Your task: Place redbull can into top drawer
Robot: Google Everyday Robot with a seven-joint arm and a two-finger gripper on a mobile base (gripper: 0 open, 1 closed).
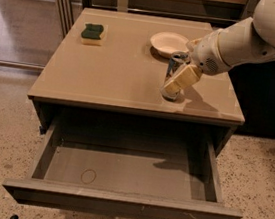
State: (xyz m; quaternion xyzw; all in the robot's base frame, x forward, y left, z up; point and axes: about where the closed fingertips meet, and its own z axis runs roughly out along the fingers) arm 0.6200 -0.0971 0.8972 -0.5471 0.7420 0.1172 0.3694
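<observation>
Gripper (175, 86) at the redbull can (174, 66), overlapping its front, right side of worktop (116, 78). White bowl (169, 43) just behind, sponge (92, 32) far left. Top drawer (120, 204) pulled out below.

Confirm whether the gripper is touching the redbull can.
Cannot tell. In the camera view the gripper overlaps the redbull can on the tabletop, hiding any contact or gap.
</observation>
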